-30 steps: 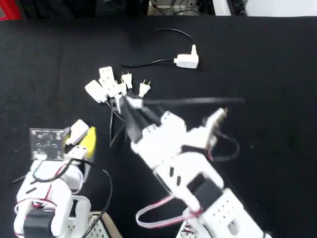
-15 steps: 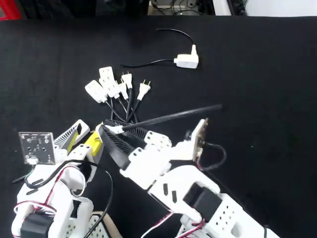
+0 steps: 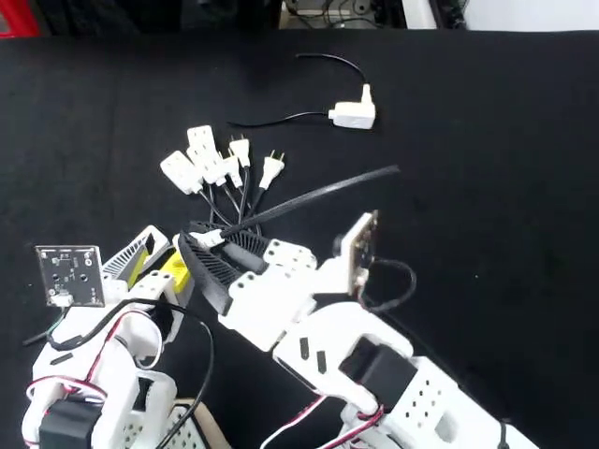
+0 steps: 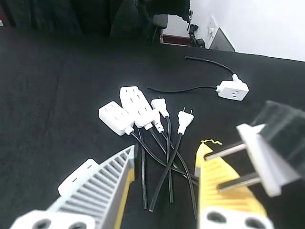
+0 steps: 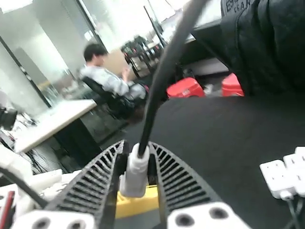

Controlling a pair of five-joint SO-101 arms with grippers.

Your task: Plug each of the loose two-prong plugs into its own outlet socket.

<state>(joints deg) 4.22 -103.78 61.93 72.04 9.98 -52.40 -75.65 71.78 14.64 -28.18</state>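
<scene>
My right gripper [image 3: 201,241] is shut on a white two-prong plug [image 3: 211,238] lifted off the table, its black cord [image 3: 328,190] trailing up and right. In the right wrist view the plug [image 5: 136,167] sits clamped between the black fingers [image 5: 178,183]. My left gripper [image 4: 167,152] is open just beside it; the held plug's prongs [image 4: 228,164] point at its yellow finger [image 4: 219,191]. Two white outlet sockets [image 4: 114,117] [image 4: 136,101] and three loose plugs [image 4: 158,104] [image 4: 185,118] lie ahead in a cluster [image 3: 225,161]. Another socket [image 3: 354,114] lies farther back.
Black cords [image 3: 232,201] run from the cluster back toward both arms across the black table [image 3: 487,168]. The single socket's cord [image 3: 281,120] curls left behind the cluster. A small circuit board [image 3: 67,274] sticks up on the left arm.
My right gripper has pulled back from the cluster toward the left arm, carrying the plug and dragging its cord. The left arm has shifted and its open gripper now sits beside the plug.
</scene>
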